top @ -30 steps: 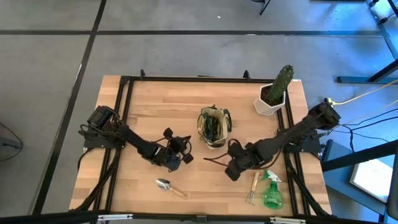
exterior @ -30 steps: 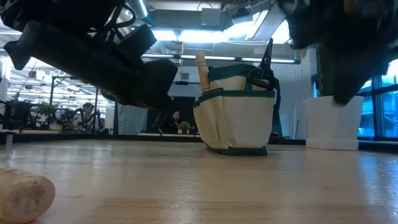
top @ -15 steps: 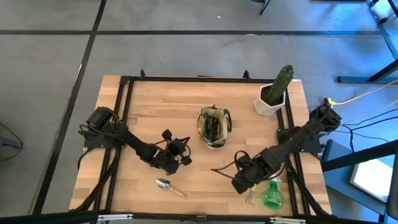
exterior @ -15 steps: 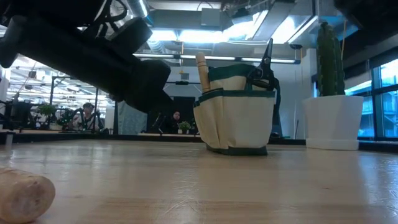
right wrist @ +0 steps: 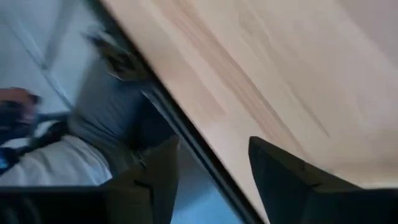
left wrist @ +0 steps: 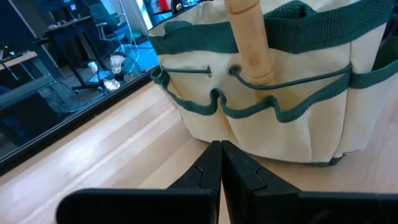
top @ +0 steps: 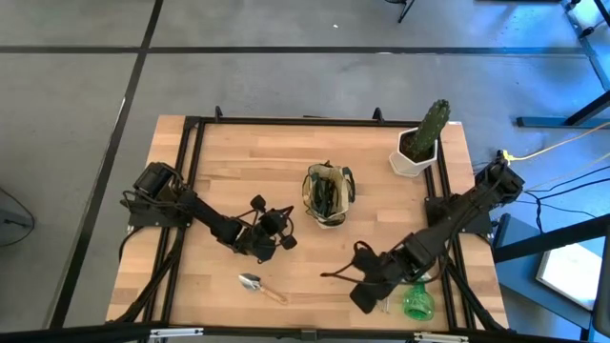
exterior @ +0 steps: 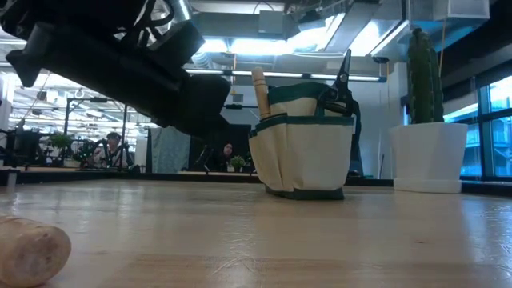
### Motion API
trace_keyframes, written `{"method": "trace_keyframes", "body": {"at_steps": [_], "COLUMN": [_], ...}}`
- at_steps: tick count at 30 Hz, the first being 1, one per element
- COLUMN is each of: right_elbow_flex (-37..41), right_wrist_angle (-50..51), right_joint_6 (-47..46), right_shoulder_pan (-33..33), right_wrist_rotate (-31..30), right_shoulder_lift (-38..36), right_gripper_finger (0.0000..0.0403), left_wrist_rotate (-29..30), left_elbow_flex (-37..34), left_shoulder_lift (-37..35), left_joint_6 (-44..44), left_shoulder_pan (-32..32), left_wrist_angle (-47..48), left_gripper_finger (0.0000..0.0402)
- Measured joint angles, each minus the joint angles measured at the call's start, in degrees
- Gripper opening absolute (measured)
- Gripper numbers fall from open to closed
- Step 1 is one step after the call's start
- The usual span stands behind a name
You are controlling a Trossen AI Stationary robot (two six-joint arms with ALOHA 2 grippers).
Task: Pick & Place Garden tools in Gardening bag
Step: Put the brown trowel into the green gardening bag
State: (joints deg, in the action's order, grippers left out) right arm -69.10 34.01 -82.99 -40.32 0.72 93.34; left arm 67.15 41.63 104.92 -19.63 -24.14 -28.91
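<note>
Grey floor (top: 286,76) crossed by dark lines. Butcher-block bench (top: 286,171) in a black frame. Beyond it, strip ceiling lights (exterior: 232,44), exposed ducts (exterior: 336,24), tall windows (exterior: 488,136), distant desks with seated people (exterior: 108,148).

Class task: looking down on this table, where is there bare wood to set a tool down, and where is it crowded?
Free: the far-left stretch between the frame and the bag, and the strip between bag and cactus pot. Crowded: the near edge, where the trowel, the right end effector and the spray bottle lie close; the left end effector sits beside the bag.
</note>
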Motion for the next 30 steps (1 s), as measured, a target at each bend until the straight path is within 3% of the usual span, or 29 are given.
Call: {"method": "trace_keyframes", "body": {"at_steps": [6,14,20,30], "right_elbow_flex": [-0.02,-0.33,-8.9,-27.95], "right_wrist_angle": [-16.23,-20.35,-17.43,1.42], "right_joint_6": [15.78,25.12,34.49,37.87], "right_shoulder_pan": [1.23,6.26,8.83,12.19], "right_wrist_rotate": [-6.05,-5.61,-5.18,-4.9], "right_shoulder_lift": [2.27,9.26,15.51,28.34], "right_gripper_finger": [0.0197,0.0197,0.0197,0.0197], "left_wrist_rotate": [0.86,1.2,3.5,3.88], "left_elbow_flex": [0.0,0.0,0.0,0.0], "left_shoulder_lift": [0.0,0.0,0.0,0.0], "left_joint_6": [-0.65,-3.11,-3.5,-7.68], "left_shoulder_pan": [-0.13,0.26,0.26,0.15], "left_wrist_angle": [-0.02,0.92,2.93,8.4], "left_gripper_finger": [0.0003,0.0002,0.0005,0.0004]}}
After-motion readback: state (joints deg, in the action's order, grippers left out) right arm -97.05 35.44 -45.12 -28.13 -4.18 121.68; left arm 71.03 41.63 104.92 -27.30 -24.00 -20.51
